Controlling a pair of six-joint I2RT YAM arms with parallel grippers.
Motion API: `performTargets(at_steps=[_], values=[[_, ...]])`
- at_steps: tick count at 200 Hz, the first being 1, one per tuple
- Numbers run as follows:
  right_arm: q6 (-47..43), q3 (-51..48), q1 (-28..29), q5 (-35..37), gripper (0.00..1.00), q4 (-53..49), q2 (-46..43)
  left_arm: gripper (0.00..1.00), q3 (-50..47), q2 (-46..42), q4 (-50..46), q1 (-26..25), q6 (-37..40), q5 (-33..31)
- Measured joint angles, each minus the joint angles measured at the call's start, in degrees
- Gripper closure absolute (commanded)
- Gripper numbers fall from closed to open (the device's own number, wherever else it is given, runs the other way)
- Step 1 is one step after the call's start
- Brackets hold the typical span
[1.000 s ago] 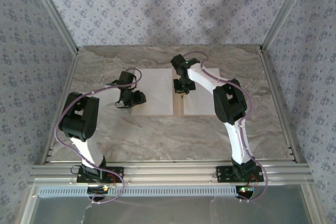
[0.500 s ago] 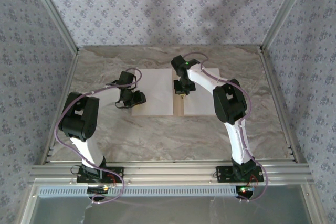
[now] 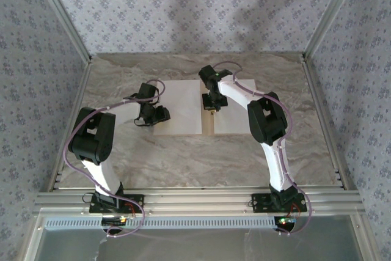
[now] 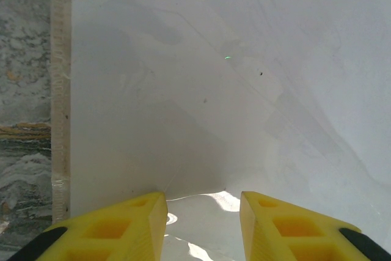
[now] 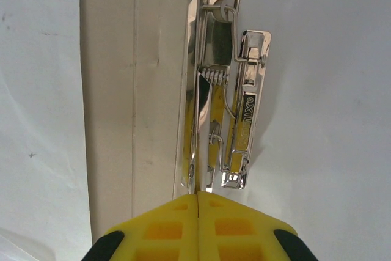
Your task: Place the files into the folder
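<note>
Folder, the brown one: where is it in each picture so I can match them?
Top camera: the folder shows as a tan strip in the middle, between two sheets of white paper.
Left wrist camera: the folder is a pale strip down the left side.
Right wrist camera: the folder is a pale band left of centre, metal clip beside it.
Shared landmark: the white paper lying on the folder.

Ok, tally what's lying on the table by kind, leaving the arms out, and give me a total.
sheets of paper, white: 2 (left one, right one)
folder, tan, lying open under the sheets: 1
metal clip at the spine of the folder: 1
total: 4
</note>
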Motion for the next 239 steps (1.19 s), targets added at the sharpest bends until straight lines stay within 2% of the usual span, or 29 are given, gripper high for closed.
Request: performTargets(at_steps=[239], values=[[3.0, -4.7, -0.3, -1.6, 0.96, 5.2, -0.7, 0.63, 0.0, 0.0, 0.0, 0.0, 0.0, 0.2]])
